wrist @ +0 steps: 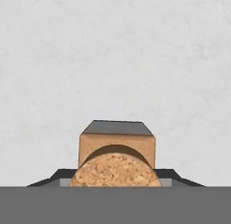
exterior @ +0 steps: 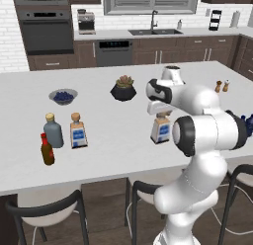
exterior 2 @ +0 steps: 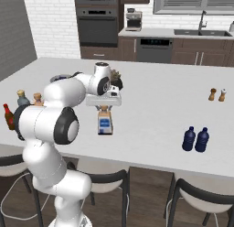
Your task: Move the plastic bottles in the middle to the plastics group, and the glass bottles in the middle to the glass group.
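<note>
A flat-sided clear glass bottle [exterior: 160,131] [exterior 2: 105,124] with a blue-and-white label and cork stopper [wrist: 115,171] stands mid-counter. My gripper [exterior: 160,112] [exterior 2: 104,104] sits straight down over its top, shut on the neck and stopper. A second labelled glass bottle [exterior: 77,133] stands at the left beside the glass group: a squat grey-blue bottle [exterior: 53,132] [exterior 2: 20,98] and a slim brown red-capped bottle [exterior: 47,150] [exterior 2: 8,116]. Two dark blue plastic bottles [exterior 2: 195,139] stand together at the right, apart from my gripper.
A dark potted plant [exterior: 123,89] and a bowl of blue berries [exterior: 63,96] sit further back on the white counter [exterior: 108,140]. Salt and pepper shakers [exterior 2: 217,94] stand at the far right. Stools [exterior: 47,212] line the near edge.
</note>
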Tool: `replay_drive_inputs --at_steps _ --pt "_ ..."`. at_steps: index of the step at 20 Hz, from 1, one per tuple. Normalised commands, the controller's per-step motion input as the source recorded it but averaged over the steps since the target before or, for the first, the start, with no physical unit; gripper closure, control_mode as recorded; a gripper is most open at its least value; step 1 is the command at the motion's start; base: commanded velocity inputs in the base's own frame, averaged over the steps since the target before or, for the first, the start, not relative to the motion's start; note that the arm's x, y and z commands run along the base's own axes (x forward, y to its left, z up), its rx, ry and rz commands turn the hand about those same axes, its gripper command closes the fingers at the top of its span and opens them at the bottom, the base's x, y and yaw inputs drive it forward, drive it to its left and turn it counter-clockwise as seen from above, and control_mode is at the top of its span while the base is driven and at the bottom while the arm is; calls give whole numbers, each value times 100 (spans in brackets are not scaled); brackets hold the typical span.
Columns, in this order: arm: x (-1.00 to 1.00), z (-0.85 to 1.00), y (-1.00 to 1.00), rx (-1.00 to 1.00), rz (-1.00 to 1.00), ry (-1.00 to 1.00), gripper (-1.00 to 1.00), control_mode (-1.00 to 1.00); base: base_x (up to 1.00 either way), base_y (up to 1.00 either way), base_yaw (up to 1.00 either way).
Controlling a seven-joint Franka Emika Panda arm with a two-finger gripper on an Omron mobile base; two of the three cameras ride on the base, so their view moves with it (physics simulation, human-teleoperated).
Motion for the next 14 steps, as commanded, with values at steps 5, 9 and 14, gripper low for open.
replay_drive_inputs --at_steps 5,9,14 --pt "-13 15 84 6 13 0 100 -100 0 0 0" --pt "0 21 99 3 14 0 100 -100 0 0 0" --pt "0 8 98 1 15 3 100 -100 0 0 0"
